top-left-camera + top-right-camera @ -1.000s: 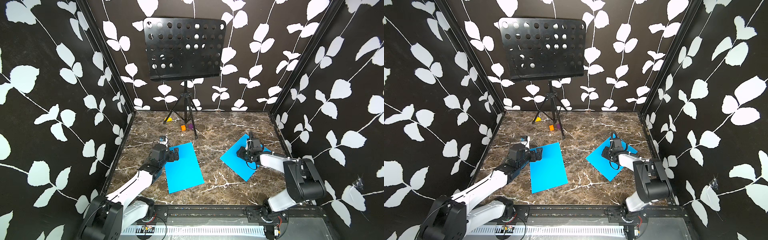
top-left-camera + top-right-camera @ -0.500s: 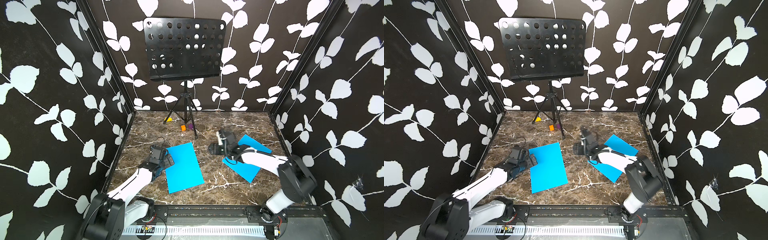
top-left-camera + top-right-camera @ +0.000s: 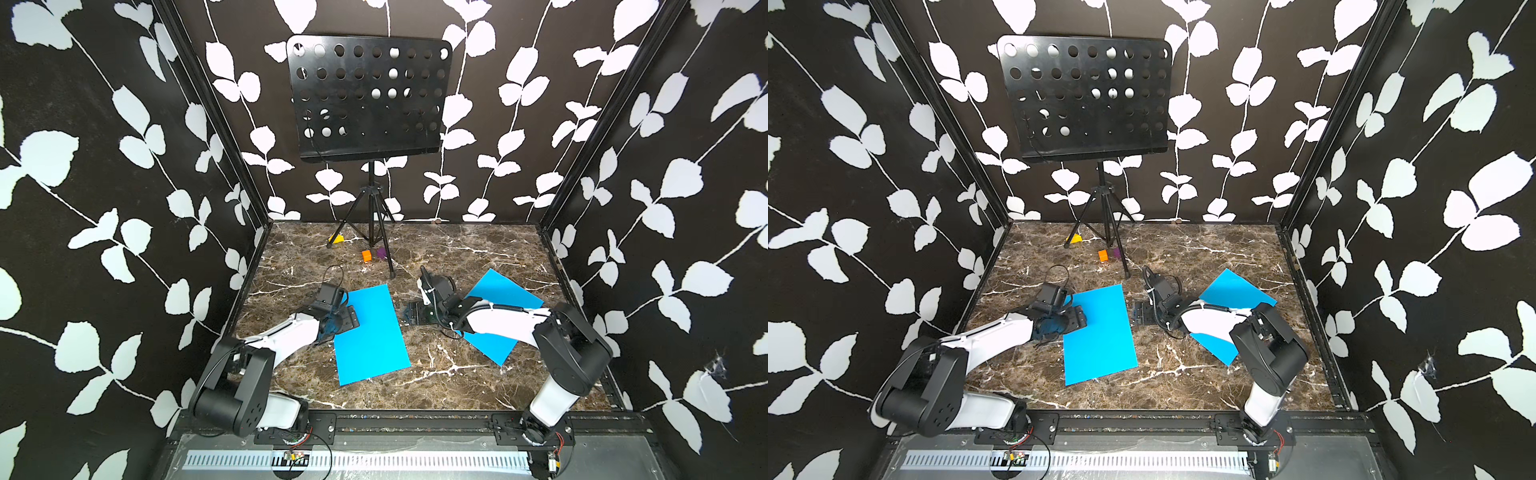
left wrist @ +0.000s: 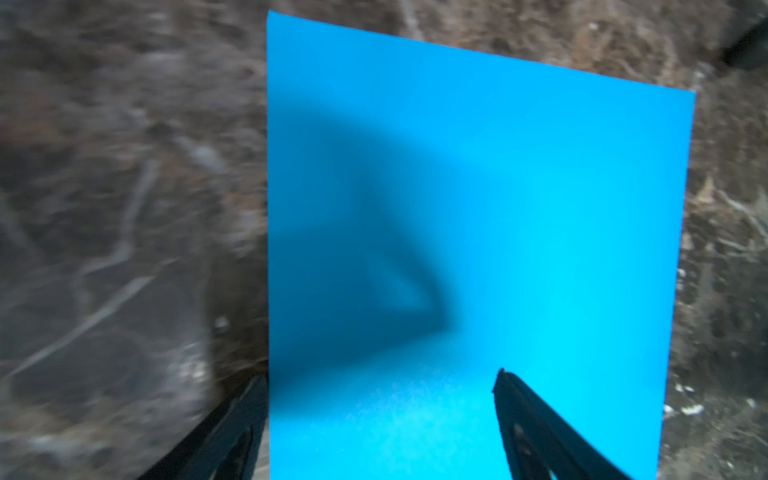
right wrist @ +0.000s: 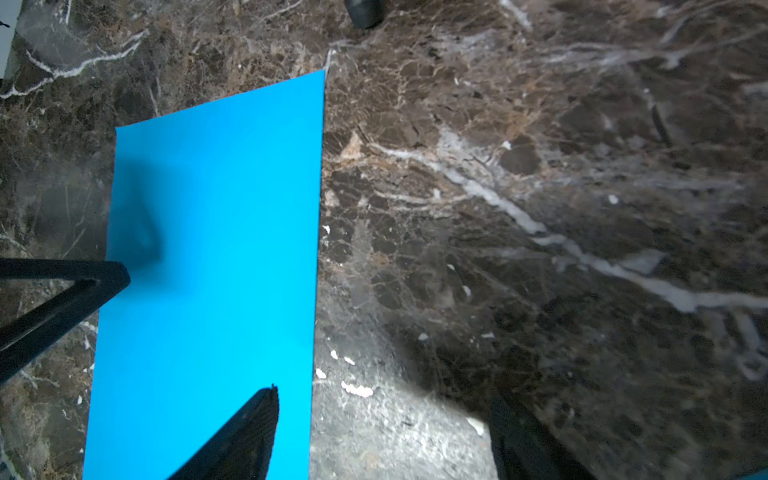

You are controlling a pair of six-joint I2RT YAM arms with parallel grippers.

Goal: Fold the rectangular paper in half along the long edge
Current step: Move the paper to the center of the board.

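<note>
So the blue paper [image 3: 370, 336] is lying flat on the marble surface [image 3: 457, 257], lower middle of the frame in both top views. Its long edges run roughly top to bottom, tilted a bit.

The left gripper [image 3: 348, 319] sits at the paper's left long edge, up near the top-left corner. In the left wrist view its jaws are spread wide. One jaw is over the blue and the other is right at the paper's edge. I honestly can't tell if that one is beside the sheet or tucked under it.

The right gripper [image 3: 410, 312] is just beside the paper's right long edge, about level with the left one. In the right wrist view its jaws are also spread wide and straddle that edge, one over the paper and one over bare surface. Neither gripper is pinching anything as far as I can see.

There's also a second blue sheet [image 3: 505, 293] off to the right of the frame, partly under the right arm and well apart from the main paper. A black music stand [image 3: 365, 95] is at the back, upper middle of the frame.
</note>
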